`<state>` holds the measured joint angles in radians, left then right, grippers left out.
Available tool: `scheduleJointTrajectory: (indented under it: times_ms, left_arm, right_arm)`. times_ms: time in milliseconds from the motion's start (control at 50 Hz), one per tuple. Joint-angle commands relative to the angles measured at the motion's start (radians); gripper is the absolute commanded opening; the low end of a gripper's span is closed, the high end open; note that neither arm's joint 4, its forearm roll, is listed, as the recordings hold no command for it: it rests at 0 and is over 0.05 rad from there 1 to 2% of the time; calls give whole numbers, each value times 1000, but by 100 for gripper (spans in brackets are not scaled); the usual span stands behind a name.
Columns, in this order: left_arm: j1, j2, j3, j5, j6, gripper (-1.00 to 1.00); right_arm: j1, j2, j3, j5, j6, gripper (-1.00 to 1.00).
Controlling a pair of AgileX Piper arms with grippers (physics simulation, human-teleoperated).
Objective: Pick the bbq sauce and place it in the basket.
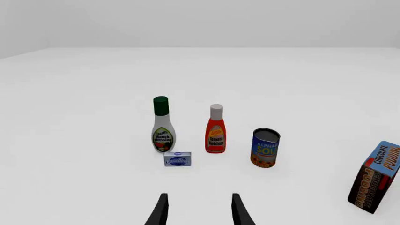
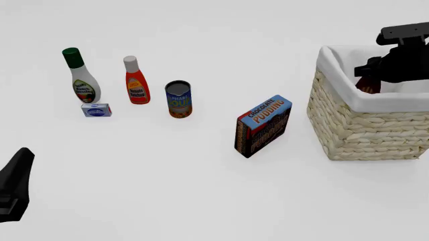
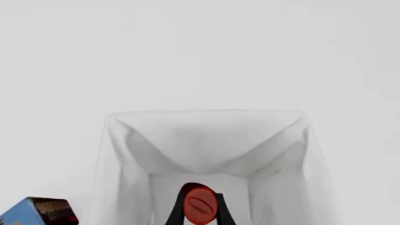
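The bbq sauce (image 2: pixel 367 83) is a dark brown bottle, and it hangs inside the basket (image 2: pixel 367 131), just below the white liner's rim. My right gripper (image 2: pixel 377 70) is shut on it from above. In the right wrist view the bottle's red cap (image 3: pixel 200 205) sits between the two dark fingers, with the basket's white liner (image 3: pixel 206 140) spread out beyond it. My left gripper (image 1: pixel 200 213) is open and holds nothing, well short of the bottles at the table's left. In the front view only a black part of the left arm (image 2: pixel 15 186) shows at the left edge.
On the table's left stand a ranch bottle with a green cap (image 2: pixel 81 76), a ketchup bottle (image 2: pixel 136 81), a small blue-white box (image 2: pixel 96 110) and a soup can (image 2: pixel 179 99). A chocolate pudding box (image 2: pixel 263 125) stands just left of the basket.
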<state>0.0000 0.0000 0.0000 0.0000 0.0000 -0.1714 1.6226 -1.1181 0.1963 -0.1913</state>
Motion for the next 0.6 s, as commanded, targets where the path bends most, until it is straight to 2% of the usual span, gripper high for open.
scheduleJointTrajectory:
  times_ms: [20, 120, 140, 600]
  left_arm:
    - [0, 0, 0, 0, 0, 100]
    - [0, 0, 0, 0, 0, 100]
    - [0, 0, 0, 0, 0, 100]
    - [0, 0, 0, 0, 0, 100]
  right_arm:
    - [-7, 34, 0, -28, 14, -100]
    - [-18, 40, -13, -26, 10, -100]
    - [-16, 39, -14, -24, 10, 100]
    - [-21, -24, -38, 25, -2, 100]
